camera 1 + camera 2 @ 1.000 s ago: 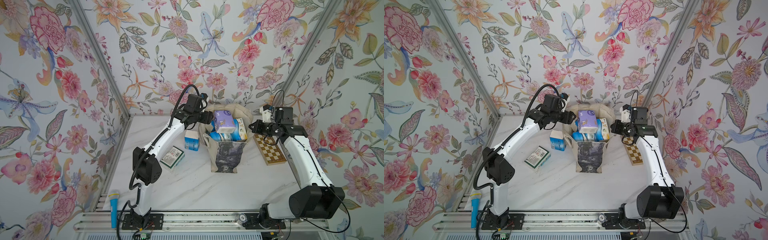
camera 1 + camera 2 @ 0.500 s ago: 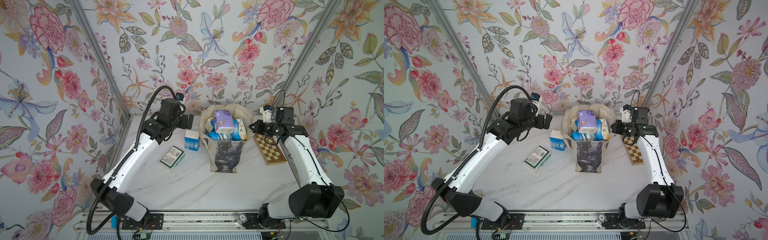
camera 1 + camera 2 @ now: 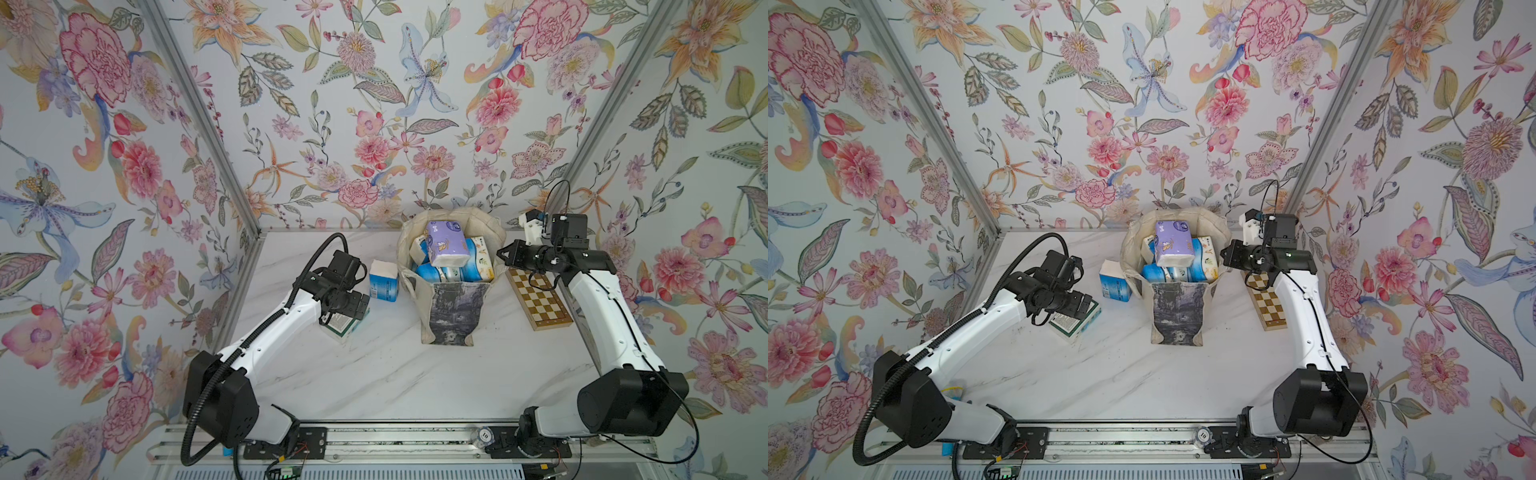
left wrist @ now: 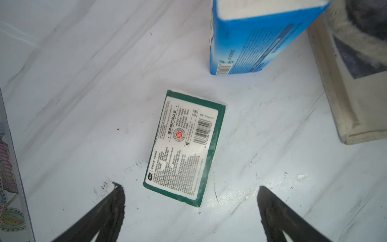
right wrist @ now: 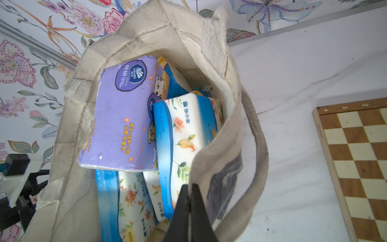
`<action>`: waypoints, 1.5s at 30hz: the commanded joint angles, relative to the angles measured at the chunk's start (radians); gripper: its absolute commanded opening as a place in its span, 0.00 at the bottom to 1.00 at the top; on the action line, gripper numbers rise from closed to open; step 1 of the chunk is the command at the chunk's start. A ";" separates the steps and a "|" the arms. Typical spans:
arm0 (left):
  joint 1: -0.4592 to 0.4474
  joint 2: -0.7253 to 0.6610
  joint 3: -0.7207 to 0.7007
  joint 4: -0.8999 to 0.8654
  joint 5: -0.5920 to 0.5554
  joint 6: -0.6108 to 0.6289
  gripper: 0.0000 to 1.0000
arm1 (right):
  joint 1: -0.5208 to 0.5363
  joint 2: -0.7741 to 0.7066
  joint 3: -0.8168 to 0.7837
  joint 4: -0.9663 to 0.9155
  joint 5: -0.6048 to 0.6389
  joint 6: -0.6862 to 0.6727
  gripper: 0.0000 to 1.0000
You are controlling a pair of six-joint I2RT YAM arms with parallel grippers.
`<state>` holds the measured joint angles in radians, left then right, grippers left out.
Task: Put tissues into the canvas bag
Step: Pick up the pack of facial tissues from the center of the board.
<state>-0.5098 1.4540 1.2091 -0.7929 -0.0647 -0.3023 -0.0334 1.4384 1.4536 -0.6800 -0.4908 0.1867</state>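
Note:
The cream canvas bag (image 3: 451, 316) (image 3: 1177, 316) stands open at the back middle of the table. It is filled with tissues: a lilac pack (image 3: 446, 243) (image 5: 123, 117) lies on top of several blue-and-white floral packs (image 5: 188, 134). My right gripper (image 5: 189, 188) (image 3: 505, 257) is shut on the bag's right rim. My left gripper (image 4: 190, 201) (image 3: 357, 307) hangs open over a green-white pack with a barcode (image 4: 184, 146) (image 3: 1073, 328), which lies flat on the table between the two fingers (image 4: 113, 205). A blue pack (image 3: 384, 284) (image 4: 251, 42) stands left of the bag.
A wooden chessboard (image 3: 540, 299) (image 5: 356, 157) lies at the right, under my right arm. Flowered walls close the table at the back and on both sides. The marble table (image 3: 395, 374) runs bare from the bag to the front rail.
My left arm has drawn back from the bag's mouth, leftward and down over the green-white pack, its jaws opening fully. The lilac pack stays on top in the bag. The right arm has not moved.

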 commanded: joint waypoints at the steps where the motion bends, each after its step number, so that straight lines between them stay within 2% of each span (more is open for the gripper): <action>1: -0.002 0.033 -0.037 0.005 0.025 0.020 0.99 | 0.000 -0.012 -0.003 0.013 -0.034 -0.020 0.01; 5: 0.001 0.079 -0.066 0.036 0.057 0.047 0.99 | -0.002 -0.018 -0.010 0.012 -0.033 -0.021 0.01; 10: 0.021 0.146 -0.082 0.054 0.031 0.078 0.99 | -0.002 -0.021 -0.015 0.013 -0.033 -0.021 0.01; 20: 0.065 0.196 -0.093 0.077 -0.035 0.111 0.99 | -0.002 -0.015 -0.023 0.014 -0.033 -0.022 0.01; 37: 0.109 0.277 -0.102 0.110 0.006 0.160 0.99 | -0.002 -0.009 -0.021 0.013 -0.025 -0.020 0.02; 45: 0.111 0.351 -0.082 0.108 0.064 0.161 0.99 | -0.002 -0.006 -0.022 0.013 -0.022 -0.017 0.02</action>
<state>-0.4103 1.7699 1.1175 -0.6678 -0.0433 -0.1547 -0.0341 1.4380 1.4399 -0.6678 -0.4934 0.1864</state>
